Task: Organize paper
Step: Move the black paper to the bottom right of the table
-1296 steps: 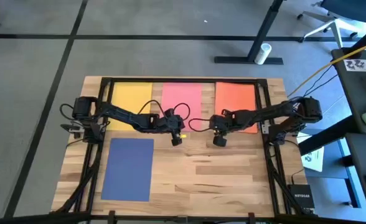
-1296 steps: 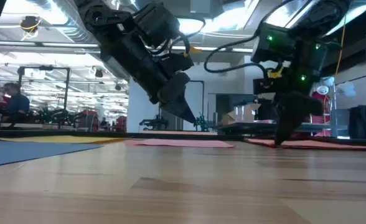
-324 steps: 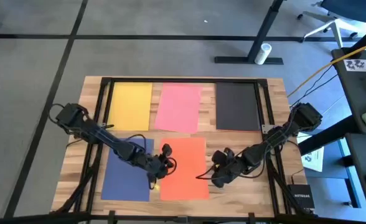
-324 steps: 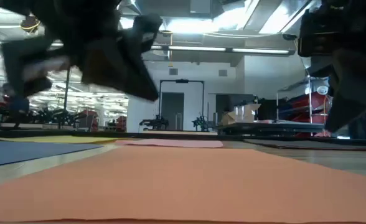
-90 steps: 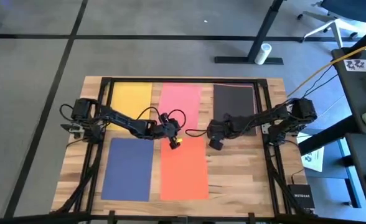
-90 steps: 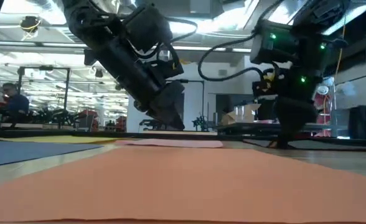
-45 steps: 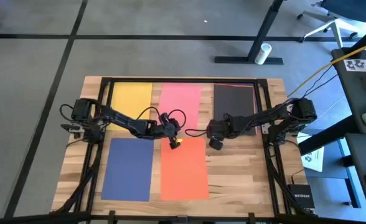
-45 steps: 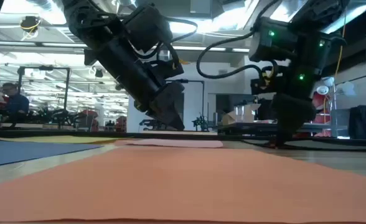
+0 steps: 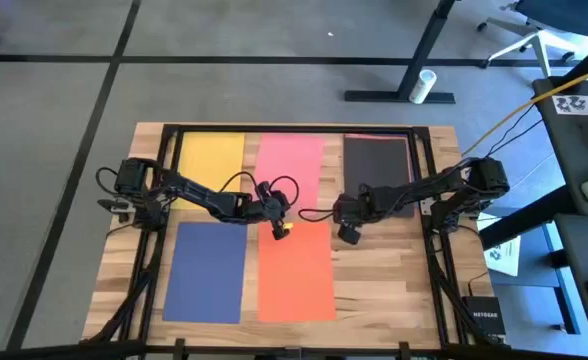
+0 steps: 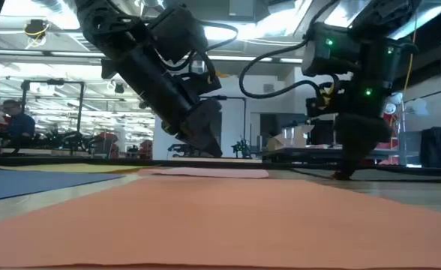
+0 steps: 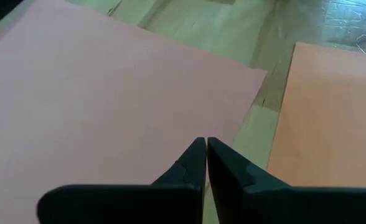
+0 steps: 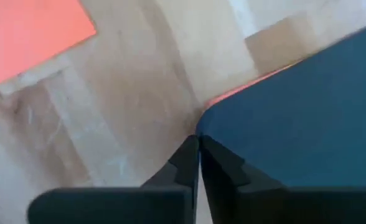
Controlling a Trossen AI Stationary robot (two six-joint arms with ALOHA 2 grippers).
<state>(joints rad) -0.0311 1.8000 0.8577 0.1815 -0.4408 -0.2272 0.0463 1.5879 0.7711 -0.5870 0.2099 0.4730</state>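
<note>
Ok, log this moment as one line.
left tool: shut, over pink sheet | right tool: shut, at black sheet corner

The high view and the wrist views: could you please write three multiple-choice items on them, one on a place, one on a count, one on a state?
1. The near orange sheet lies directly right of:
A. the navy blue sheet
B. the yellow sheet
C. the black sheet

2. Coloured sheets on the table:
A. three
B. six
C. seven

3. The left gripper is:
A. wide open
B. holding a sheet
C. shut, empty

Key:
1. A: they lie side by side in the near row.
2. B: yellow, pink, black, navy, two orange.
3. C: its fingertips meet, with nothing between them.
</note>
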